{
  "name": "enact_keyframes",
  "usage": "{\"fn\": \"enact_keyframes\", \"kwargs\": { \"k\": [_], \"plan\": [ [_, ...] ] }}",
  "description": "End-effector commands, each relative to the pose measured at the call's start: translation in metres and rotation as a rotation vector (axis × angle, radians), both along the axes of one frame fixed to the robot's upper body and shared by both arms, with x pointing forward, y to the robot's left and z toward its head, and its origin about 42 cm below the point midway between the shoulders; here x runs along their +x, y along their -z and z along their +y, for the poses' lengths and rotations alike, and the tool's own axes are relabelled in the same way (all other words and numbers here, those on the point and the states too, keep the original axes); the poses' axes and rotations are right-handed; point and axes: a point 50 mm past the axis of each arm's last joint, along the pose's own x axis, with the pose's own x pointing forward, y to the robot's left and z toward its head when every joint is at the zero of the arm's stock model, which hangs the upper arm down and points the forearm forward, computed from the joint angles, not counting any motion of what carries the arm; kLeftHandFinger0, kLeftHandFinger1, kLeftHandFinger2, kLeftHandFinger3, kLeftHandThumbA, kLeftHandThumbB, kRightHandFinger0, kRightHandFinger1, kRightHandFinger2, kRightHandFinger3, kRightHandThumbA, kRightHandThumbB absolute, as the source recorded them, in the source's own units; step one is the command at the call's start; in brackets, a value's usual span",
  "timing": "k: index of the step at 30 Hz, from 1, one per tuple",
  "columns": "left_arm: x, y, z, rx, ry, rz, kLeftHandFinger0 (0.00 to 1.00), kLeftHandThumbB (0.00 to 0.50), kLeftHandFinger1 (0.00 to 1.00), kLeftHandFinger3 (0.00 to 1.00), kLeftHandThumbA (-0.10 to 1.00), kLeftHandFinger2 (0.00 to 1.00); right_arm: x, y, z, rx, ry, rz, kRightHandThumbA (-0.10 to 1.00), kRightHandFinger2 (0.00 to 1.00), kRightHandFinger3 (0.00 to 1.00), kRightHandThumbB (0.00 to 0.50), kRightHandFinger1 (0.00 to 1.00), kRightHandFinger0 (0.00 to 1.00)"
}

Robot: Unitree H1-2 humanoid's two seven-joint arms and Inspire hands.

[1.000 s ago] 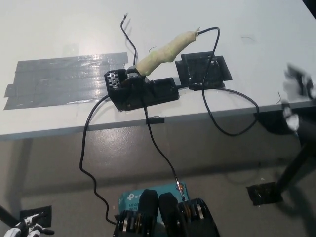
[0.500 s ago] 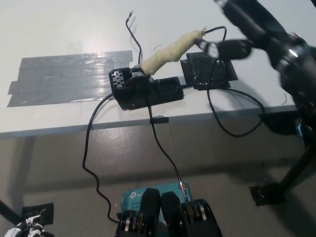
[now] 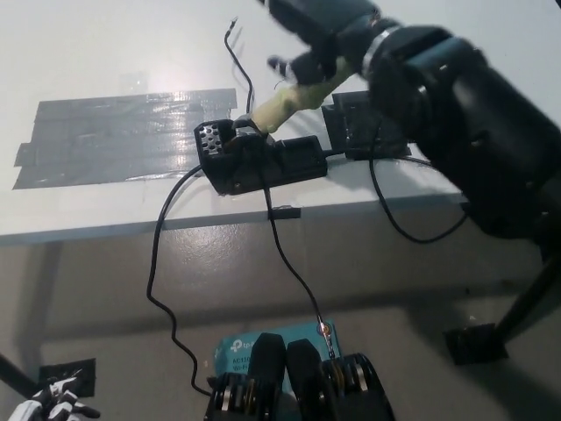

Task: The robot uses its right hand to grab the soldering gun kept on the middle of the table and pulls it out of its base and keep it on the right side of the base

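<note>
The black right hand (image 3: 317, 37) reaches in from the right over the upper end of the soldering gun (image 3: 289, 99); its fingers (image 3: 294, 66) stretch out open above the wrapped handle and do not grip it. The gun still sits in its black base (image 3: 263, 162) near the middle of the desk (image 3: 105, 53). Its long axis slants from the base at lower left up to the right, cord end highest. Just right of the base lies a black taped patch (image 3: 355, 132), partly under the arm. The base stands close to the desk's front edge; bare room lies behind it. Grey tape (image 3: 114, 140) lies to the left. The white left hand (image 3: 54, 407) rests at the bottom left corner, too cropped to judge.
</note>
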Motion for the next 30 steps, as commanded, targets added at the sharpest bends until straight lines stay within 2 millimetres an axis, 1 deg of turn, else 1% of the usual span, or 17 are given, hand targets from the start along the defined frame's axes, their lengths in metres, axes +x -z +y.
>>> {"fn": "enact_keyframes", "kwargs": {
  "k": [1,3,4,5,7,9,12,13,14,15,17,19,20,23,27,29,30],
  "plan": [
    [0.000,-0.008,-0.006,0.001,0.038,-0.023,0.33,0.183,0.37,0.69,0.66,0.43,0.003,-0.013,0.009,-0.100,0.005,-0.036,0.64,1.00,1.00,0.416,1.00,1.00],
    [0.000,-0.008,-0.007,-0.006,0.044,-0.023,0.34,0.205,0.36,0.69,0.66,0.42,0.008,0.003,0.008,-0.113,0.036,0.012,0.57,1.00,1.00,0.404,1.00,1.00],
    [0.001,-0.007,-0.007,-0.016,0.045,-0.022,0.33,0.216,0.36,0.67,0.66,0.41,0.011,0.012,0.006,-0.118,0.056,0.054,0.54,1.00,1.00,0.394,1.00,1.00],
    [0.002,-0.008,-0.008,-0.011,0.050,-0.022,0.34,0.206,0.38,0.67,0.67,0.42,0.013,0.016,0.004,-0.114,0.072,0.078,0.53,1.00,1.00,0.397,1.00,1.00],
    [0.004,-0.009,-0.008,-0.012,0.055,-0.024,0.34,0.215,0.39,0.65,0.68,0.42,0.015,0.020,0.002,-0.113,0.085,0.096,0.53,1.00,1.00,0.405,1.00,1.00],
    [0.006,-0.009,-0.008,-0.013,0.065,-0.026,0.35,0.221,0.40,0.64,0.68,0.43,0.016,0.025,-0.003,-0.124,0.112,0.130,0.57,1.00,1.00,0.416,1.00,1.00],
    [0.006,-0.010,-0.008,-0.015,0.073,-0.027,0.36,0.226,0.39,0.65,0.70,0.42,0.017,0.029,-0.008,-0.155,0.149,0.164,0.59,1.00,1.00,0.410,1.00,1.00],
    [0.006,-0.011,-0.009,-0.016,0.085,-0.032,0.35,0.244,0.38,0.66,0.74,0.42,0.018,0.031,-0.013,-0.182,0.174,0.166,0.59,1.00,1.00,0.429,1.00,1.00],
    [0.006,-0.011,-0.009,-0.023,0.085,-0.032,0.34,0.257,0.37,0.67,0.74,0.42,0.019,0.033,-0.016,-0.223,0.192,0.153,0.62,1.00,1.00,0.430,1.00,1.00],
    [0.005,-0.011,-0.009,-0.026,0.090,-0.036,0.33,0.252,0.38,0.68,0.75,0.43,0.021,0.034,-0.020,-0.259,0.217,0.145,0.62,1.00,1.00,0.436,1.00,1.00],
    [0.005,-0.011,-0.009,-0.024,0.098,-0.035,0.32,0.272,0.37,0.70,0.78,0.43,0.023,0.036,-0.022,-0.307,0.261,0.149,0.60,1.00,1.00,0.456,1.00,1.00],
    [0.005,-0.012,-0.009,-0.025,0.106,-0.037,0.32,0.279,0.37,0.71,0.79,0.45,0.023,0.039,-0.024,-0.356,0.292,0.133,0.58,1.00,1.00,0.472,1.00,1.00],
    [0.005,-0.011,-0.010,-0.012,0.124,-0.039,0.32,0.285,0.39,0.73,0.81,0.47,0.025,0.043,-0.026,-0.400,0.318,0.108,0.54,1.00,1.00,0.499,1.00,1.00],
    [0.007,-0.012,-0.013,-0.018,0.137,-0.043,0.32,0.270,0.39,0.72,0.80,0.48,0.027,0.047,-0.030,-0.441,0.341,0.046,0.49,1.00,1.00,0.500,1.00,1.00],
    [0.004,-0.011,-0.017,-0.008,0.154,-0.028,0.32,0.274,0.40,0.72,0.79,0.48,0.025,0.060,-0.029,-0.559,0.343,-0.095,0.41,1.00,1.00,0.500,1.00,1.00],
    [0.005,-0.009,-0.020,-0.012,0.159,-0.023,0.33,0.275,0.40,0.72,0.78,0.48,0.023,0.066,-0.032,-0.590,0.328,-0.191,0.40,1.00,1.00,0.500,1.00,1.00],
    [0.005,-0.009,-0.020,-0.012,0.161,-0.022,0.34,0.280,0.41,0.72,0.77,0.48,0.022,0.069,-0.031,-0.582,0.316,-0.252,0.27,1.00,1.00,0.483,1.00,1.00]
  ]
}}
